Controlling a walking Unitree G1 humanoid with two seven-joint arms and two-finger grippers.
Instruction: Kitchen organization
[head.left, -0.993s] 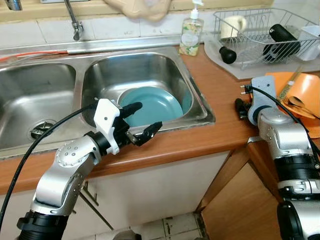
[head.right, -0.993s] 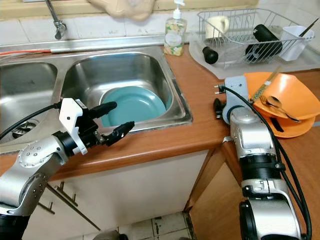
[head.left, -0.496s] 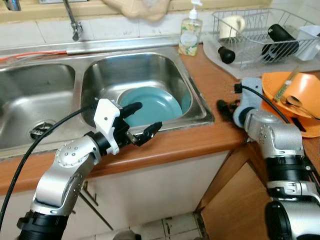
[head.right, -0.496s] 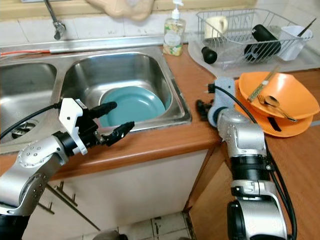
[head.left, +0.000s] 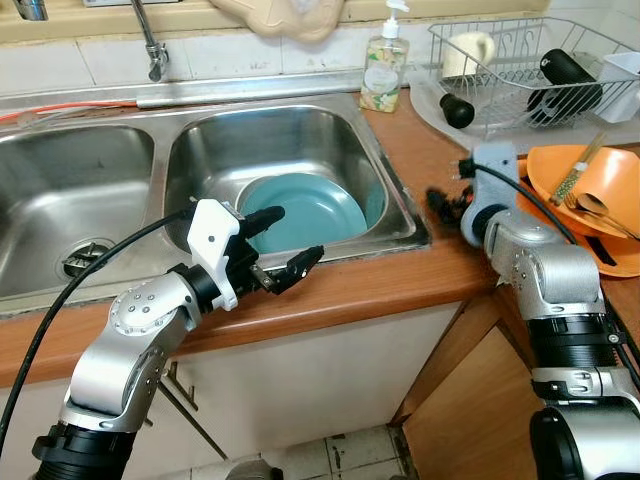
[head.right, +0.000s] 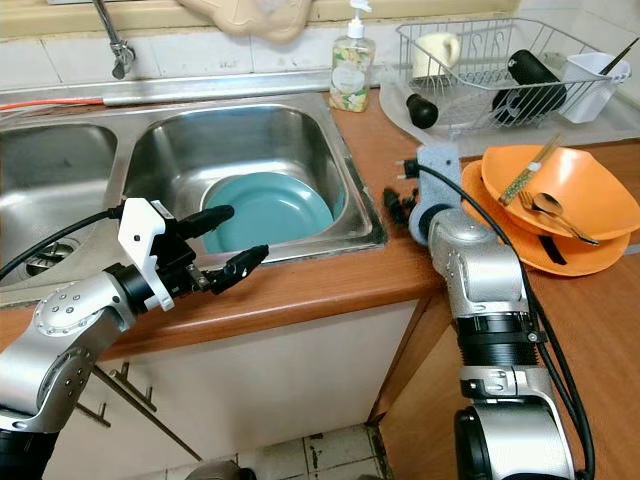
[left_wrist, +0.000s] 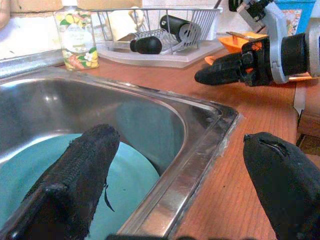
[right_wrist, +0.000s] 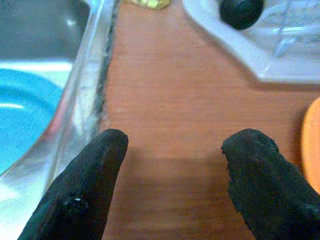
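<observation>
the left gripper (head.left: 283, 243) hovers over the front rim of the right sink basin (head.left: 330, 130), its two black fingers spread apart with nothing between them. a teal plate (head.left: 305, 208) lies tilted in that basin, leaning toward the right wall. the right gripper (head.right: 393, 206) sits low over the wooden counter (head.right: 375, 150) just right of the sink, fingers apart and empty. orange bowls (head.right: 560, 195) stacked at the right hold what looks like a spoon and chopsticks, though they are small here. a dish rack (head.left: 520, 65) and a soap bottle (head.left: 381, 72) stand behind
</observation>
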